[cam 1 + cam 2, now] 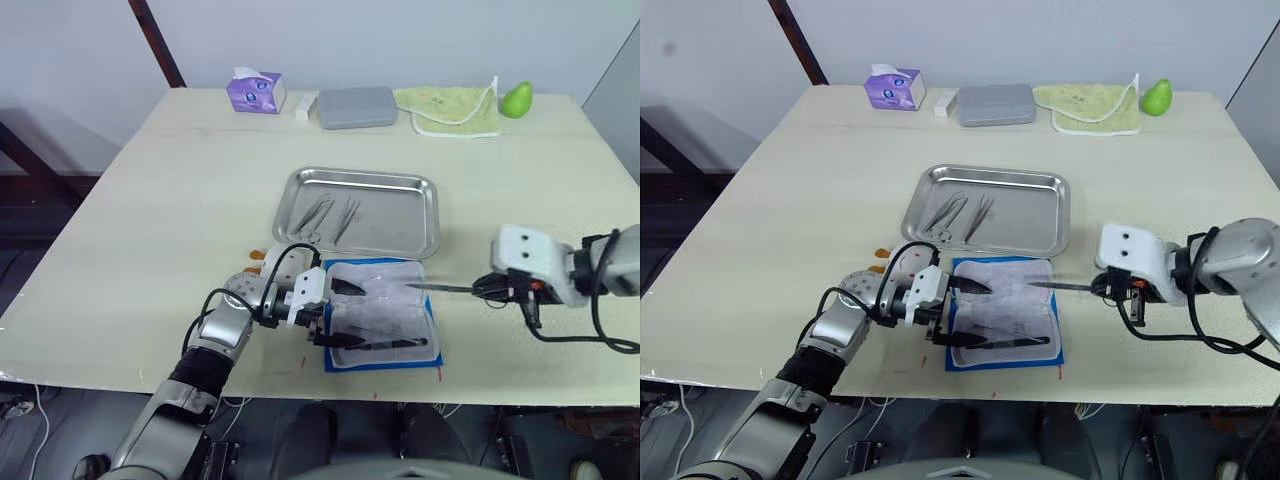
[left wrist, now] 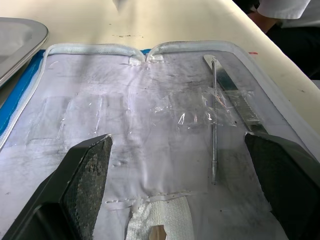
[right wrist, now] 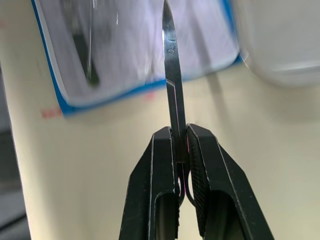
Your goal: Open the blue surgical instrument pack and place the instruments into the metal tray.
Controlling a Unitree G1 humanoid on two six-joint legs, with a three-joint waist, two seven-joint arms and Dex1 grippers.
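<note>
The blue surgical instrument pack point(image 1: 380, 315) lies open near the table's front edge, its clear inner sheet point(image 2: 150, 115) facing up. My left gripper point(image 1: 338, 315) rests open on the pack's left side, fingers point(image 2: 85, 180) spread wide on the sheet. Two slender instruments point(image 2: 215, 130) lie on the sheet between the fingers. Right of the pack, my right gripper point(image 1: 492, 287) is shut on a pointed metal instrument point(image 3: 170, 75) whose tip aims at the pack. The metal tray point(image 1: 432, 215) sits just behind the pack, with several instruments point(image 1: 330, 213) in its left half.
Along the far edge stand a purple tissue box point(image 1: 256, 92), a small white block point(image 1: 305, 105), a matte grey case point(image 1: 357, 107), a green cloth point(image 1: 450, 110) and a green pear-shaped object point(image 1: 516, 99). The table's front edge runs close below the pack.
</note>
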